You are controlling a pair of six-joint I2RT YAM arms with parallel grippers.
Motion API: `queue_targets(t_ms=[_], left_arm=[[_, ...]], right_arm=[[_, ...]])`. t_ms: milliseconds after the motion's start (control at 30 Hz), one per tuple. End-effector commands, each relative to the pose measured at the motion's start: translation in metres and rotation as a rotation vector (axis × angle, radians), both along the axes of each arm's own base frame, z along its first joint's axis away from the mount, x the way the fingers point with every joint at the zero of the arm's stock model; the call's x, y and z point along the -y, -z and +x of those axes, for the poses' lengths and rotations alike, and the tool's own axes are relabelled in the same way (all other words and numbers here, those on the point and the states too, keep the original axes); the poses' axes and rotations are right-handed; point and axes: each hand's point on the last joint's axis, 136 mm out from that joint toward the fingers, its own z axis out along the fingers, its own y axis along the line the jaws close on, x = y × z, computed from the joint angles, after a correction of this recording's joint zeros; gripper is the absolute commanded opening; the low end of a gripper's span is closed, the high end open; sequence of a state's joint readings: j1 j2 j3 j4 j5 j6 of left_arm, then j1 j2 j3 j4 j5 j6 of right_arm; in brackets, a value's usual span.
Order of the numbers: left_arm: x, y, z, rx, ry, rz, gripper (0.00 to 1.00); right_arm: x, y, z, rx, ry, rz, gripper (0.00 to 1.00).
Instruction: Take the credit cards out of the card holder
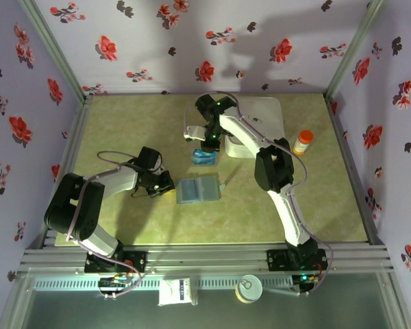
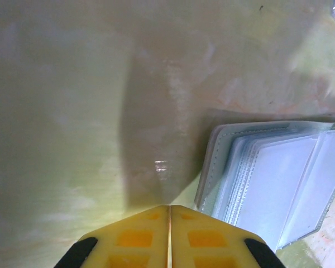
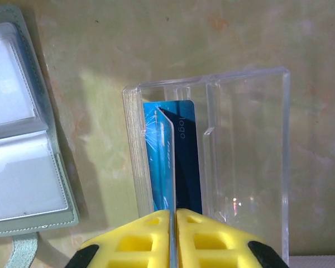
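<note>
The card holder [image 3: 22, 162] runs off the left edge; the blue card [image 3: 165, 167] is partly hidden.

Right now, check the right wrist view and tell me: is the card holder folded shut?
No, the card holder lies spread open, with its two clear slot panels facing up.

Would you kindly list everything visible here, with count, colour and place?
table: one, yellow-green, centre.
card holder: one, grey-blue, open at its centre.
clear box: one, transparent, beyond the card holder.
credit cards: two seen, blue, in the clear box.
white box: one, white, far side.
bottle: one, white and orange with orange cap, right of the white box.
packet: one, white, front ledge.
round container: one, pale, front ledge.
left gripper: one, yellow fingers, shut, empty, beside the card holder.
right gripper: one, yellow fingers, shut on one credit card, edge-on in the clear box.
</note>
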State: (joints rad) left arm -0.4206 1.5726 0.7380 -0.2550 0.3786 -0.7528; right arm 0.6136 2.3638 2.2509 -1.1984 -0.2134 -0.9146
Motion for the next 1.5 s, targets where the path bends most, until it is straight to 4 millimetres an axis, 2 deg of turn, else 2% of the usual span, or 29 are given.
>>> queue_targets(t_ms=[0,333,567,733,967,1167,1467], left_arm=[[0.004,-0.005,0.008,0.003,0.006,-0.018,0.09],[0.006,-0.008,0.012,0.010,0.013,-0.015,0.08],[0.008,-0.008,0.014,0.010,0.018,-0.021,0.09],[0.010,-0.007,0.016,0.005,0.022,-0.024,0.08],[0.011,-0.008,0.018,0.007,0.028,-0.026,0.09],[0.013,-0.011,0.020,0.015,0.031,-0.032,0.09],[0.011,-0.014,0.017,0.017,0.027,-0.034,0.09]], right_arm=[[0.004,-0.015,0.008,0.030,0.036,0.011,0.18],[0.005,-0.048,0.007,0.101,0.215,0.109,0.22],[0.000,-0.062,-0.011,0.116,0.437,0.232,0.24],[-0.004,-0.060,-0.038,0.094,0.578,0.297,0.26],[-0.009,-0.047,-0.071,0.036,0.771,0.338,0.26],[-0.008,-0.034,-0.088,-0.065,0.966,0.419,0.24],[-0.012,-0.017,-0.112,-0.259,1.168,0.524,0.24]])
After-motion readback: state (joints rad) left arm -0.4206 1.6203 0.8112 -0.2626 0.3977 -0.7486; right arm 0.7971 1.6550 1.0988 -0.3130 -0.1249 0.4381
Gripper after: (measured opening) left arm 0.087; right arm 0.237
